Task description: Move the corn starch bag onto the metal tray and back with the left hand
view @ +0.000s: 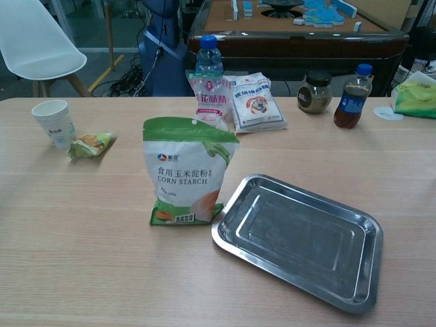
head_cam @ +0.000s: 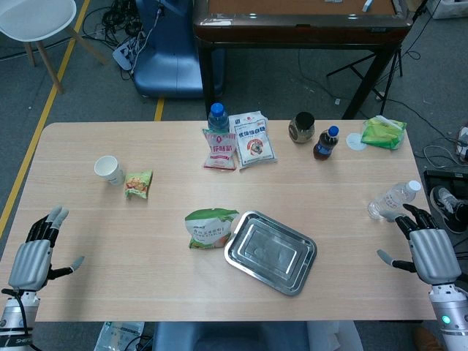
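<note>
The corn starch bag, green and white, stands upright on the table just left of the metal tray, its right edge close to the tray's rim. The tray holds nothing. My left hand hovers over the table's near left corner, fingers spread, holding nothing, far from the bag. At the near right edge my right hand is likewise spread and holds nothing. Neither hand shows in the chest view.
At the back stand a blue-capped water bottle, a pink packet and a white packet. A paper cup and small snack bag sit left. A jar, cola bottle, green pack and lying clear bottle sit right.
</note>
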Controlling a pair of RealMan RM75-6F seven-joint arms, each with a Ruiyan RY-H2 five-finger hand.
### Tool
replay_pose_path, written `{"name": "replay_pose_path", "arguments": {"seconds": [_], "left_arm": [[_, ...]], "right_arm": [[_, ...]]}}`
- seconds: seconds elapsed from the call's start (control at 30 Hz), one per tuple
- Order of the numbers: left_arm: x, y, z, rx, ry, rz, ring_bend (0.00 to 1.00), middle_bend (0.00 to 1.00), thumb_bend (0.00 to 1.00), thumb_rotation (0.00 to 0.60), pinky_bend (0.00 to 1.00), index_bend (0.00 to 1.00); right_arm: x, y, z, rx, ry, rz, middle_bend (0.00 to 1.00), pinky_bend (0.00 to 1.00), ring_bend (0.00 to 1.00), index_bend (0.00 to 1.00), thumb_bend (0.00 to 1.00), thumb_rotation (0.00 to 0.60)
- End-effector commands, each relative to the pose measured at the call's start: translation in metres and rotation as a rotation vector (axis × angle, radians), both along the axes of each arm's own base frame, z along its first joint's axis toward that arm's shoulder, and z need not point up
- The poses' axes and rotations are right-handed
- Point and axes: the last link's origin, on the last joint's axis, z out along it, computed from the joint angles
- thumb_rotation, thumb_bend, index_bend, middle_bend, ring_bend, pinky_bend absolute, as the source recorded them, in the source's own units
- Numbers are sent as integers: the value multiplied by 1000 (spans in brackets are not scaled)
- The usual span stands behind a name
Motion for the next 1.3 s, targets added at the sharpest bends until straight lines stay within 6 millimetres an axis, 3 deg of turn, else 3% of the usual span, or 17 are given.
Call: {"name": "replay_pose_path", "arguments": {"seconds": [0.03, 0.27, 0.57, 0.87, 1.07, 1.3], "left_arm": [[0, 0, 0, -2, 0, 0, 0, 0, 187, 600, 34, 0], [0, 4, -7, -47, -33, -13, 0, 0, 187, 600, 34, 0], [13, 38, -31, -207, -104, -104, 0, 0, 179, 600, 35, 0], [36, 79, -79, -428, -231, -147, 12, 0, 161, 600, 66, 0], [52, 94, -107, -477, -237, -191, 59, 0, 161, 600, 93, 7], [73, 102, -141, -509, -254, -221, 129, 60, 161, 600, 231, 56]], "right_arm": [[0, 0, -1, 9, 0, -2, 364, 164, 143, 279, 110, 600], [5, -2, 3, -9, 6, 23, 364, 163, 143, 279, 111, 600], [14, -5, 22, -87, 18, 50, 364, 161, 143, 279, 110, 600], [19, -3, 24, -93, 17, 45, 364, 161, 143, 279, 110, 600], [16, 1, 23, -91, 16, 28, 364, 161, 143, 279, 110, 600], [12, 4, 24, -96, 15, 15, 364, 161, 143, 279, 110, 600]]}}
